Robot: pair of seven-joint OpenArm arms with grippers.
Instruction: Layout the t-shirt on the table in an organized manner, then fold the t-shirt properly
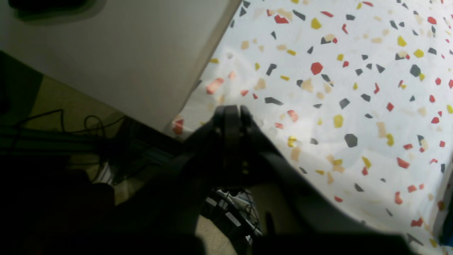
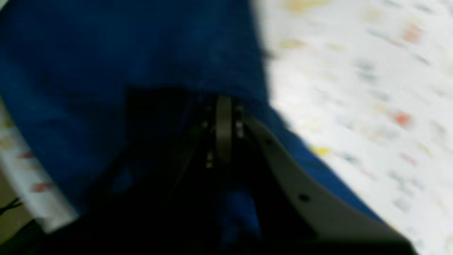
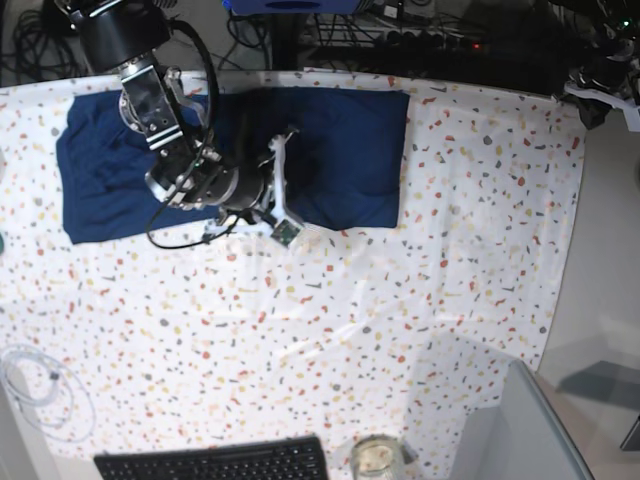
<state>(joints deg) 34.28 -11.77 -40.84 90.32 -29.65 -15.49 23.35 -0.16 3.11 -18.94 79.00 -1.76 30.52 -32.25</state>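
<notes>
Fabric of the t-shirt (image 3: 340, 150) lies as a broad navy rectangle along the far edge of the table (image 3: 400, 300), spanning from about ten o'clock to one o'clock of the base view, its near hem roughly straight and its surface wrinkled. The right gripper (image 3: 292, 165) reaches over the middle of the shirt, its arm coming in from eleven o'clock; in the right wrist view the right gripper (image 2: 223, 102) has its jaws clenched together just above the blue cloth (image 2: 106, 71), and the blur hides whether any fabric is pinched between them. The left gripper (image 1: 231, 110) shows in the left wrist view and at the far right corner of the base view, jaws pressed tight with nothing between them, hovering over the speckled cloth near the table's edge. A black keyboard (image 3: 215, 462) sits at six o'clock, a glass jar (image 3: 377, 460) just beside it, and a coiled clear cable (image 3: 40, 390) at eight o'clock
</notes>
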